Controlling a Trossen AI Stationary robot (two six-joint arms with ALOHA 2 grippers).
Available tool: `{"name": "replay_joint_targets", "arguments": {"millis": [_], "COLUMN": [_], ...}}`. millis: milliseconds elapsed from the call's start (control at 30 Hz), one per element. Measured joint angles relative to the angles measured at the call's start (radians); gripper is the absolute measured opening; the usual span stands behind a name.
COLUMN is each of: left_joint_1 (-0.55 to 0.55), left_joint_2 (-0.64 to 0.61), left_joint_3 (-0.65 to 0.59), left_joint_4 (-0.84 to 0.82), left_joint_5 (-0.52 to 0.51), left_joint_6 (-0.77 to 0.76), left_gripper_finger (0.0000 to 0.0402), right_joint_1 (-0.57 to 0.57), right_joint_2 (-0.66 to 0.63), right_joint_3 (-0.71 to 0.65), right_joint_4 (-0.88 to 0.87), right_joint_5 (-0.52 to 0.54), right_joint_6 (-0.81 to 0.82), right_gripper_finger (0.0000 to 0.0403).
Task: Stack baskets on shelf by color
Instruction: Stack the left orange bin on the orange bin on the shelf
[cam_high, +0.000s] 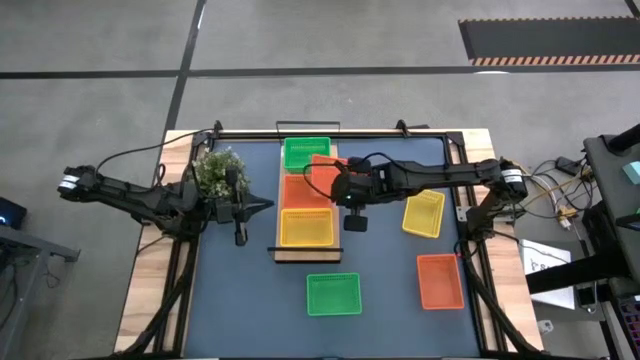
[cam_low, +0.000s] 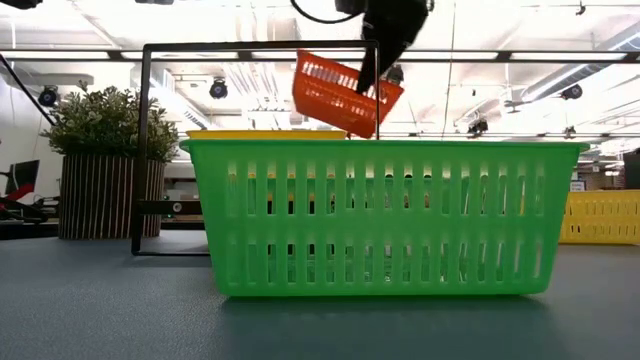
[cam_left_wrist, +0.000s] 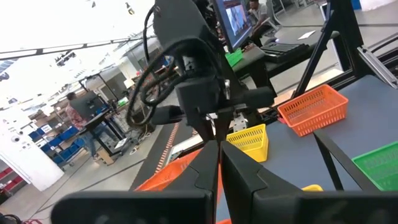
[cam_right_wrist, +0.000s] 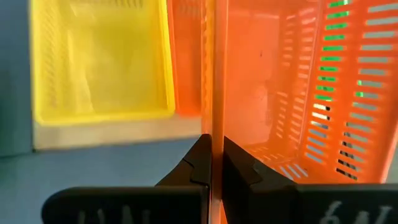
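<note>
The light-wood shelf (cam_high: 308, 255) lies mid-table. On it sit a green basket (cam_high: 305, 151) at the far end, a red-orange one (cam_high: 300, 192) in the middle and a yellow one (cam_high: 307, 228) at the near end. Above the shelf's middle my right gripper (cam_high: 338, 186) is shut on another red-orange basket (cam_low: 340, 92), which hangs tilted in the air. My left gripper (cam_high: 267, 207) waits shut and empty to the left of the shelf, pointing toward it. My right gripper pinches one wall of the red-orange basket (cam_right_wrist: 216, 115) at its rim, one finger inside the basket and one outside. The fingers slant down from the table's right side. The basket is lifted clear and tilted above the baskets on the shelf.
Loose on the dark blue tabletop are a yellow basket (cam_high: 424, 213) right of the shelf, a red-orange one (cam_high: 440, 280) at the near right and a green one (cam_high: 333, 293) near the front edge. A potted plant (cam_high: 218, 170) stands at the far left, beside my left arm.
</note>
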Motion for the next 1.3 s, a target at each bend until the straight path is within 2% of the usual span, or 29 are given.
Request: {"name": "replay_joint_targets", "arguments": {"millis": [267, 400, 667, 1000, 1300], "left_joint_1": [0.0, 0.0, 0.0, 0.0, 0.0], "left_joint_2": [0.0, 0.0, 0.0, 0.0, -0.002], "left_joint_3": [0.0, 0.0, 0.0, 0.0, 0.0], "left_joint_4": [0.0, 0.0, 0.0, -0.003, 0.0], "left_joint_5": [0.0, 0.0, 0.0, 0.0, 0.0], "left_joint_6": [-0.001, -0.001, 0.0, -0.001, 0.0], "left_gripper_finger": [0.0002, 0.0002, 0.0002, 0.0002, 0.0002], "right_joint_1": [-0.04, -0.074, -0.095, -0.101, -0.102], "right_joint_2": [0.0, 0.001, 0.067, 0.189, 0.244], "right_joint_3": [0.054, 0.053, 0.06, 0.167, 0.236], "right_joint_4": [0.105, 0.145, 0.177, 0.128, 0.076], "right_joint_5": [-0.035, -0.132, -0.178, -0.178, -0.178], "right_joint_6": [-0.033, -0.035, -0.033, -0.066, -0.074], "right_gripper_finger": [0.0008, 0.0008, 0.0008, 0.0008, 0.0008]}}
